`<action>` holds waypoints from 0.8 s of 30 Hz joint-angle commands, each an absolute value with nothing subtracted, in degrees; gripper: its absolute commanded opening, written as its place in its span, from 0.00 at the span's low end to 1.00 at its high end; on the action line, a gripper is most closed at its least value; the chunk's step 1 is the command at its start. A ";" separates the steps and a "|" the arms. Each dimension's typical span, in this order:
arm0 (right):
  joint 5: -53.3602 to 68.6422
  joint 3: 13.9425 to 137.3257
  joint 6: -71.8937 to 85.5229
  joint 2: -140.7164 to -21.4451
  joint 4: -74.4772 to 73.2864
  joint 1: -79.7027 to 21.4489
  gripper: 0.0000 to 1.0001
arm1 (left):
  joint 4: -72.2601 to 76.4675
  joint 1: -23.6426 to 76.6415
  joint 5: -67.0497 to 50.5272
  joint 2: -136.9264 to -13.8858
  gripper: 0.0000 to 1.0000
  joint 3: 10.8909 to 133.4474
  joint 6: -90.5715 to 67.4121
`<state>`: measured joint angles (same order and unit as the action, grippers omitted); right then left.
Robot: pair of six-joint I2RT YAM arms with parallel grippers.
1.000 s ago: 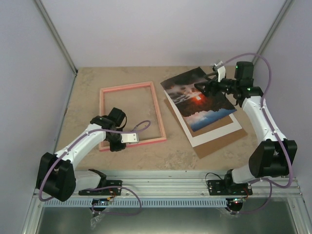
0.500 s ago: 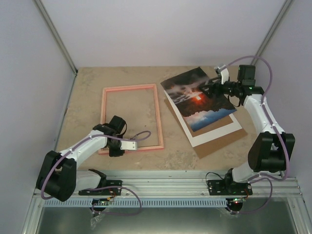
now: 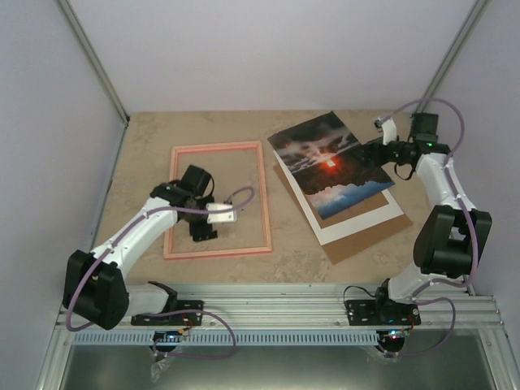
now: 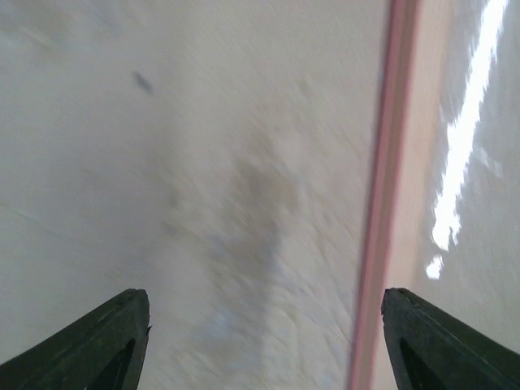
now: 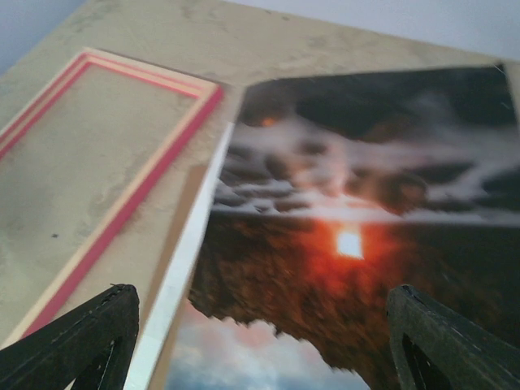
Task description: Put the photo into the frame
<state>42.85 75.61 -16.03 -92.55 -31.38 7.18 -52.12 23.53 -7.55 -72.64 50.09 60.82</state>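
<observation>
Two tools, both spread wide, hold nothing. The right tool (image 5: 260,345) hangs high over the photo (image 5: 349,244), which lies face up on the white mat sheet (image 3: 357,221) and the brown backing board (image 3: 370,240), just right of the frame (image 3: 264,195). To lift the photo cleanly, it should probably slip one finger under a free edge and pinch only the margin, leaving the mat behind. The left tool (image 4: 264,341) hovers above the bench (image 3: 146,146) inside the frame, beside one rail, well placed to steady it.
</observation>
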 commanded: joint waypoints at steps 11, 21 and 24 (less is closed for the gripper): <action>49.33 83.60 -15.25 -109.75 -40.86 31.97 0.68 | -20.24 29.23 -26.47 -93.18 0.81 72.05 15.75; 46.15 88.69 -3.61 -120.58 -33.19 32.43 0.59 | -14.08 34.83 -24.61 -113.83 0.77 86.51 9.04; 46.54 89.26 -0.85 -123.81 -31.80 32.35 0.57 | -14.07 36.06 -24.81 -118.56 0.76 90.06 8.96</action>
<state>46.50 87.77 -6.66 -119.61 -34.74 32.14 -16.51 34.83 -24.18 -114.43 85.69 11.53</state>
